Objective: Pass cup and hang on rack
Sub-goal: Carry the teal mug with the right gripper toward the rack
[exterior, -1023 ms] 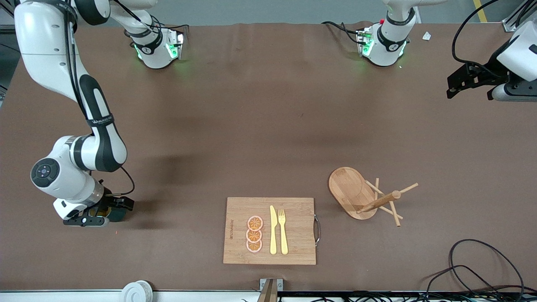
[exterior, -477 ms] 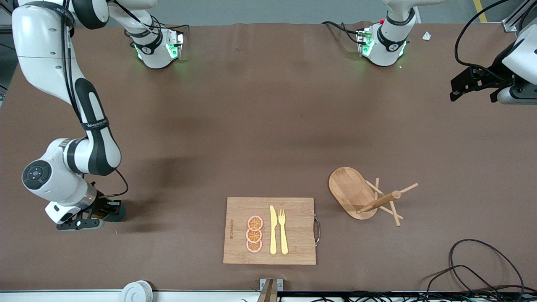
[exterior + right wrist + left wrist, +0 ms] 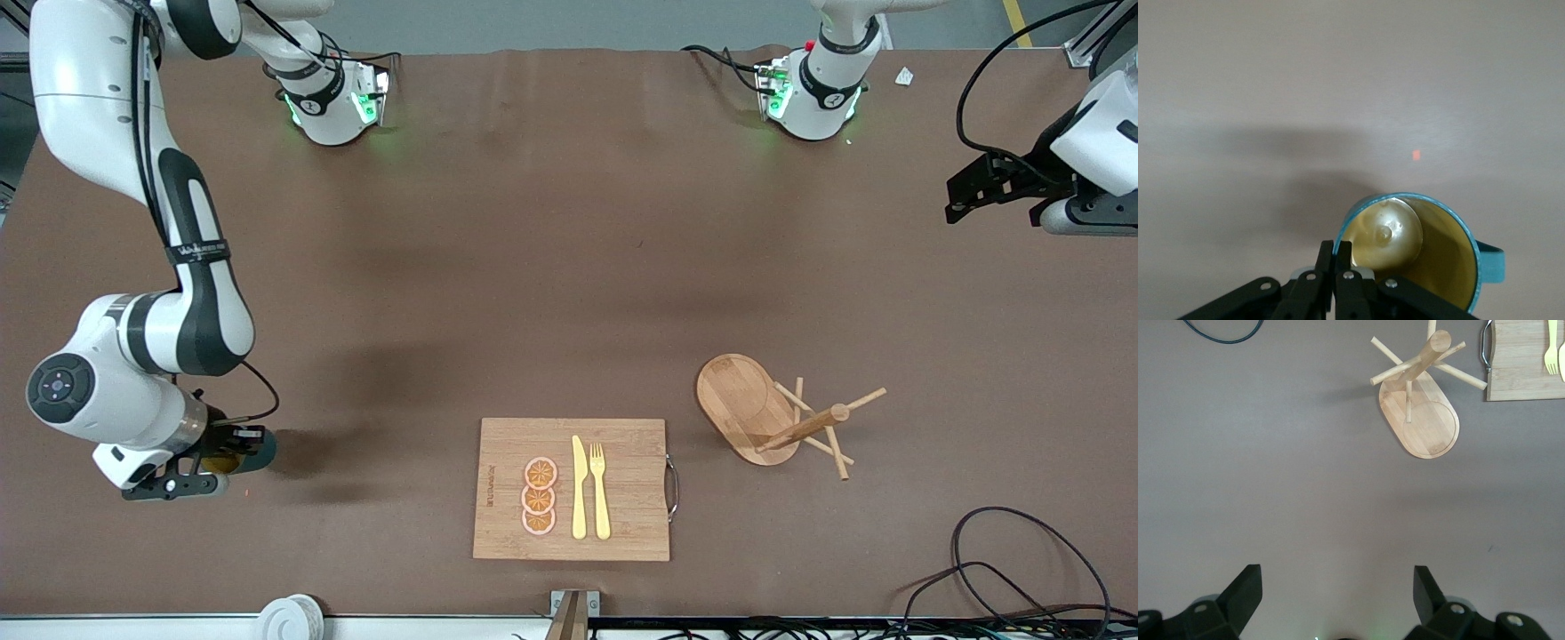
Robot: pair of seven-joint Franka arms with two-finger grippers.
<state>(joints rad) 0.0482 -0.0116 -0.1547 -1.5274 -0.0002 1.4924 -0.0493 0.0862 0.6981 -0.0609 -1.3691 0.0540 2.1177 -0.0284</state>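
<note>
1. Teal cup (image 3: 1425,250), yellow inside, is pinched at its rim by the right gripper (image 3: 209,455) at the right arm's end of the table.
2. Left gripper (image 3: 1338,593) is held wide, empty, over bare table, waiting.
3. Bamboo rack (image 3: 782,418) is seen upright beside the cutting board (image 3: 569,489).

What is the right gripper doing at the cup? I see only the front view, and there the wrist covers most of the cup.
Observer: In the right wrist view, the right gripper is shut on the rim of the cup and pinches its wall.
Operator: Where does the handle point?
Observer: The handle sticks out from the part of the cup away from the fingers, so it is free.
Operator: And the left gripper?
Observer: The left wrist view shows the left gripper open and empty over the table, with the rack in sight.
</note>
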